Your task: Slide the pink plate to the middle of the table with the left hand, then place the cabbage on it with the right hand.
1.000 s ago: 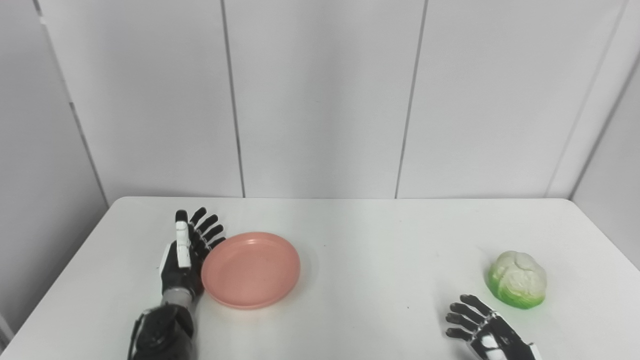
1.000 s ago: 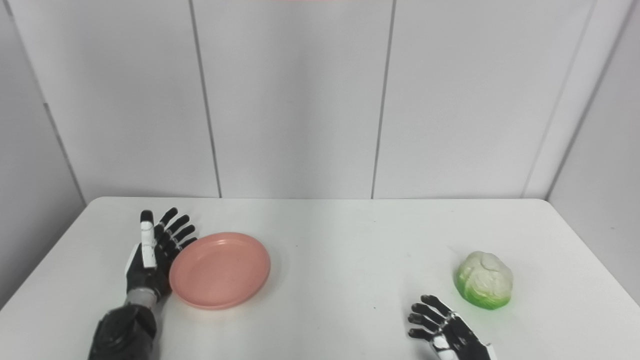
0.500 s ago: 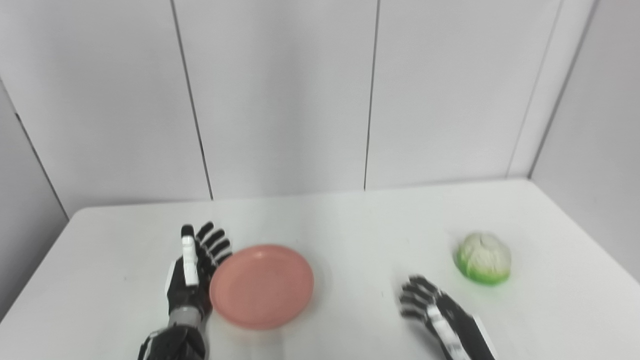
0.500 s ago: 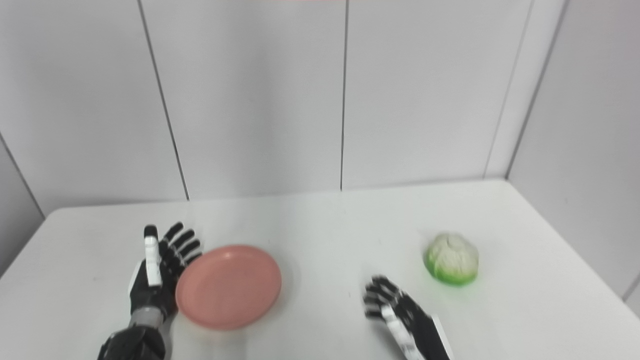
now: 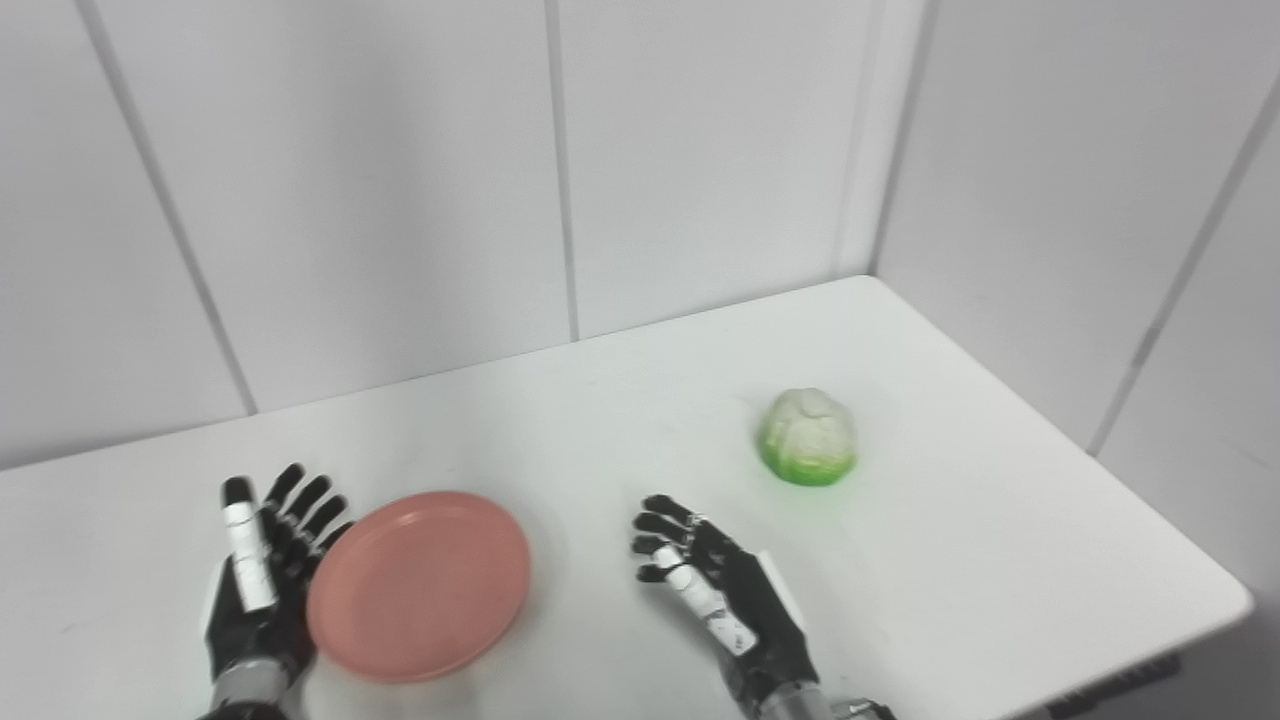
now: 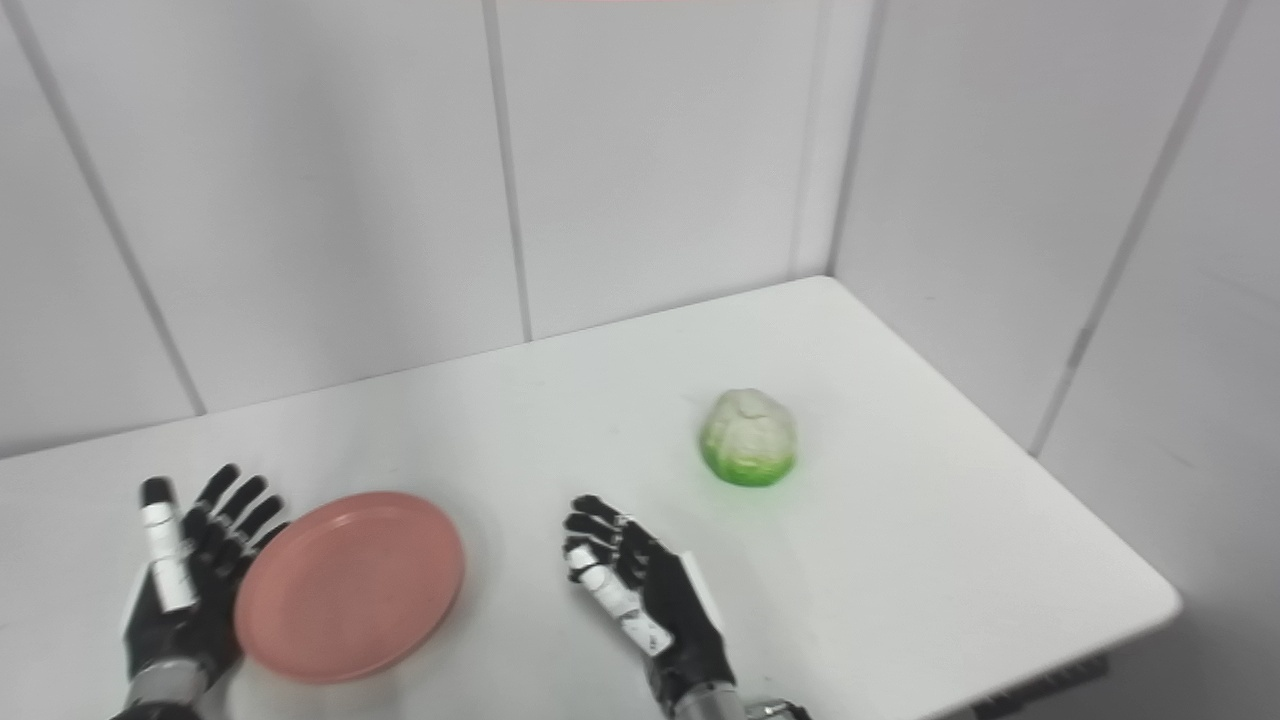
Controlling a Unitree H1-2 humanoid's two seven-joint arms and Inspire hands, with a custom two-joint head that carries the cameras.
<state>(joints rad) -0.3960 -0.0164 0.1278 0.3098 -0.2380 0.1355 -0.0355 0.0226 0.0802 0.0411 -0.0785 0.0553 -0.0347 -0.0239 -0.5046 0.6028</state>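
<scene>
We see a round, shallow pink plastic plate (image 5: pixel 420 583) lying flat on the white rectangular table (image 5: pixel 960 520), towards the left of the near side. Our left hand (image 5: pixel 258 590), black with a white strip along the thumb, stands on edge just to the left of the plate, fingers spread and pointing away from us, the palm side touching the plate's left rim. It holds nothing; the fingers are extended and apart.

Our right hand (image 5: pixel 720 590) lies low over the table to the right of the plate, with a bare strip of tabletop between them. Its fingers are apart and slightly curled, pointing up and to the left, and it grips nothing.

The cabbage (image 5: pixel 807 437), a rounded toy head that is pale cream on top and bright green around the base, sits upright on the table farther back and to the right of the right hand, well apart from it and from the plate. Behind the table we see plain grey wall panels (image 5: pixel 360 180) with vertical seams, meeting in a corner near the table's far right end
</scene>
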